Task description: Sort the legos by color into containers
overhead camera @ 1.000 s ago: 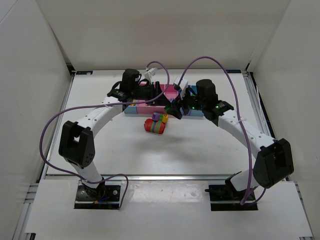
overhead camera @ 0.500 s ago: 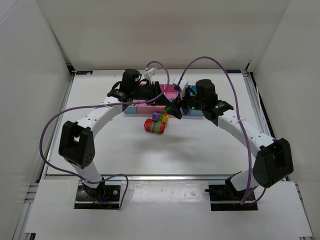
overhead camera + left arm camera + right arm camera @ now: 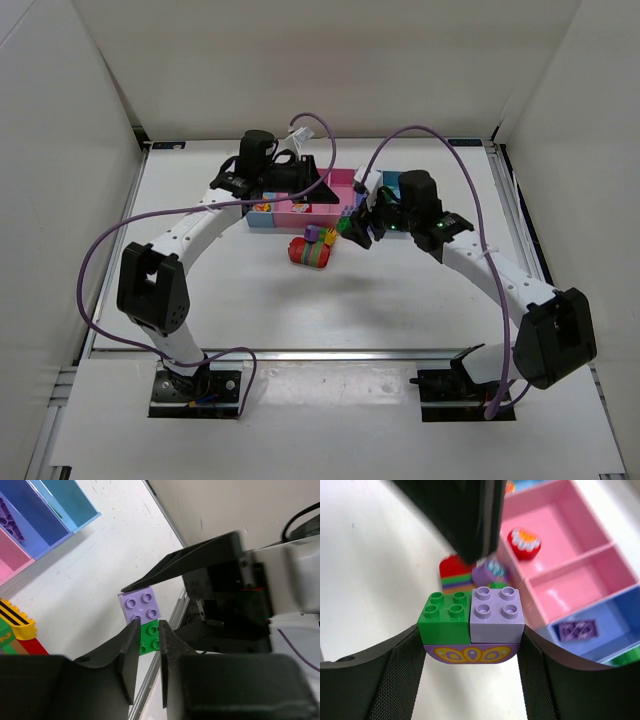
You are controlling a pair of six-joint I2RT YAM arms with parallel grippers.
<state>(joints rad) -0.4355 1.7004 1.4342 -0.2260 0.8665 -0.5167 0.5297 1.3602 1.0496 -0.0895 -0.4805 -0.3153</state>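
**Right gripper**: clenched on a lego chunk, one pad against each end. The chunk is a green brick and a lavender brick side by side on a purple curved base, studs up, held clear of the table.

**Ahead of it:** a red striped lego pile on the table, with a small lavender piece just beside it.

**Ahead and to its right:** the containers.
- Wide pink bin, holding a red piece.
- Narrower pink bin, floor bare.
- Dark blue bin, holding a purple plate.

**To its left:** open white table.

**Left gripper**: fingers drawn nearly together with a thin slit between them, grasping nothing. It hangs above the bins' near edge, close ahead of the held chunk and not touching it.
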